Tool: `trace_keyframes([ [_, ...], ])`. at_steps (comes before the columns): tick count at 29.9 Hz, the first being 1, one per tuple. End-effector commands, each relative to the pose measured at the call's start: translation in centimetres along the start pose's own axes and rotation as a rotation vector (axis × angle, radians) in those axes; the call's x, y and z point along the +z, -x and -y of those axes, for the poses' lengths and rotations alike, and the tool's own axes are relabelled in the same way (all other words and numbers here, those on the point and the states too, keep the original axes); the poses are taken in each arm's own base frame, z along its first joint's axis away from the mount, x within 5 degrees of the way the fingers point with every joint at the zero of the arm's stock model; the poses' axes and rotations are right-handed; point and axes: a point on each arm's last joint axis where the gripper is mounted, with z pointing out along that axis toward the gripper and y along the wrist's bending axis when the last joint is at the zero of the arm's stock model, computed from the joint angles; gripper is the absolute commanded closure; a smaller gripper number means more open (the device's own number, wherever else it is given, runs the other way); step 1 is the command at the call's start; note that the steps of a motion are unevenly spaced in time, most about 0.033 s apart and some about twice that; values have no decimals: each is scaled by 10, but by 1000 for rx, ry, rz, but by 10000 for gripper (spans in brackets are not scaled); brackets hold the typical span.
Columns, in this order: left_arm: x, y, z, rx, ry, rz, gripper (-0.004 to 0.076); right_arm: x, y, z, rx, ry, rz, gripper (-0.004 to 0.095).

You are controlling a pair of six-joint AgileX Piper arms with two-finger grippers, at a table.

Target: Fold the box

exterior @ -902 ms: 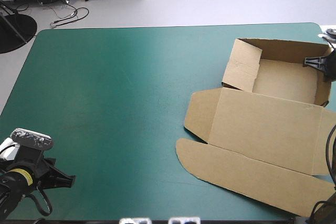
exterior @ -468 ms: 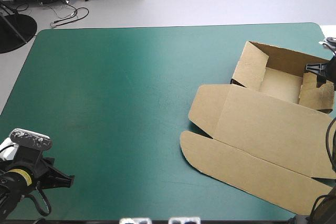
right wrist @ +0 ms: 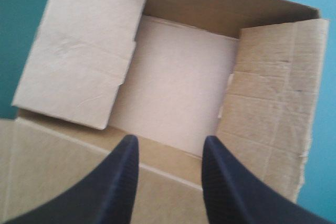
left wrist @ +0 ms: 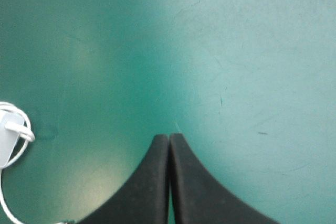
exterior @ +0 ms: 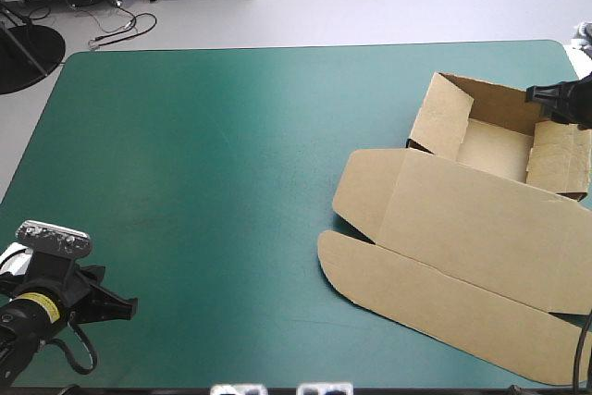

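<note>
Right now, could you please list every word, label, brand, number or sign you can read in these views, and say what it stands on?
None: no text can be read in any view.
The box is plain brown board without print, inside and out.
The teal-green cover shows only faint scuffs.

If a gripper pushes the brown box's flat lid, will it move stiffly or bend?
Likely it bends: the box is thin board with visible creases, so the lid should hinge there. It seems light, so may slide on the teal-green cover. Its side flaps lean inward and would probably flop.
</note>
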Motion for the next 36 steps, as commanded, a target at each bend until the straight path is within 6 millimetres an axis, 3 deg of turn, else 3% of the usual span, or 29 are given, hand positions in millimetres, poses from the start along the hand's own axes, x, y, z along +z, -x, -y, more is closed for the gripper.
trace_keyframes([
  [1, -5, 12, 1, -13, -17, 110, 734, -28, -22, -35, -105, 69, 36, 733],
  [5, -2, 9, 1, 5, -19, 107, 734, -21, -59, -52, -183, 70, -50, 929],
  [11, 11, -21, 8, -11, -79, 120, 734, -12, -120, -45, -189, 6, -137, 925],
  [16, 15, -48, 9, -8, -90, 146, 734, -12, -165, -42, -172, -30, -71, 927],
  [20, 7, -53, 7, -13, -89, 212, 734, -11, -197, -41, -173, -41, 3, 927],
  [30, 5, -53, 7, 35, -89, 265, 734, -5, -255, -41, -147, -33, 169, 927],
  [36, 5, -53, 6, 34, -87, 265, 734, -14, -262, -41, -156, -42, 264, 927],
])
